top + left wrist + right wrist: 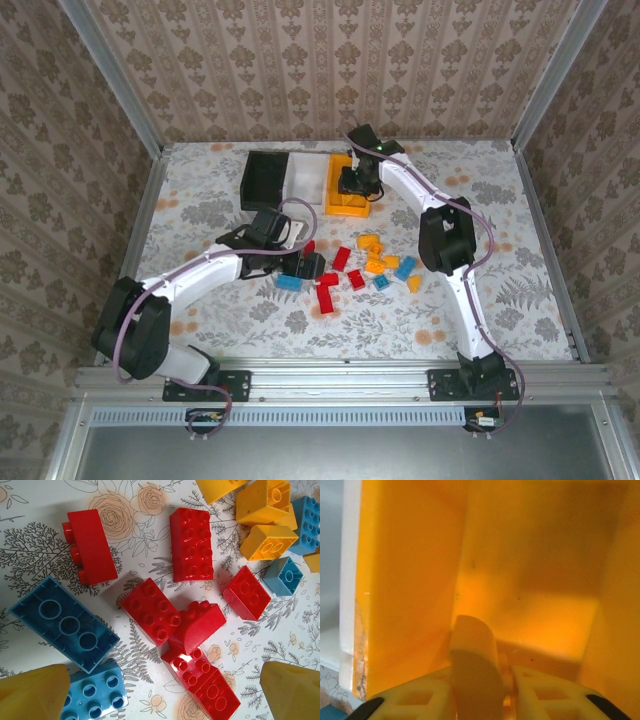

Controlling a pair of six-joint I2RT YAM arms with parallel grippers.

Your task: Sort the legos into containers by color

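Red, blue and yellow legos lie scattered mid-table: red bricks [327, 292], a blue brick [289, 283], yellow ones [373, 247]. My left gripper [303, 266] hovers open above them. Between its yellow fingertips [36, 694] lie a cluster of red bricks [204, 681] and a small blue brick [95, 693]; a long blue brick [62, 623] lies upside down. At the back stand the black bin [264, 178], the white bin [305, 174] and the orange bin [348, 205]. My right gripper [355, 182] is down inside the orange bin [420, 555], opening around a curved yellow lego [474, 655].
Further red bricks [192, 544] and yellow bricks [263, 503] lie just ahead of the left gripper, with blue ones [283, 575] to the right. The three bins touch side by side. Metal frame rails [140, 215] edge the flowered table.
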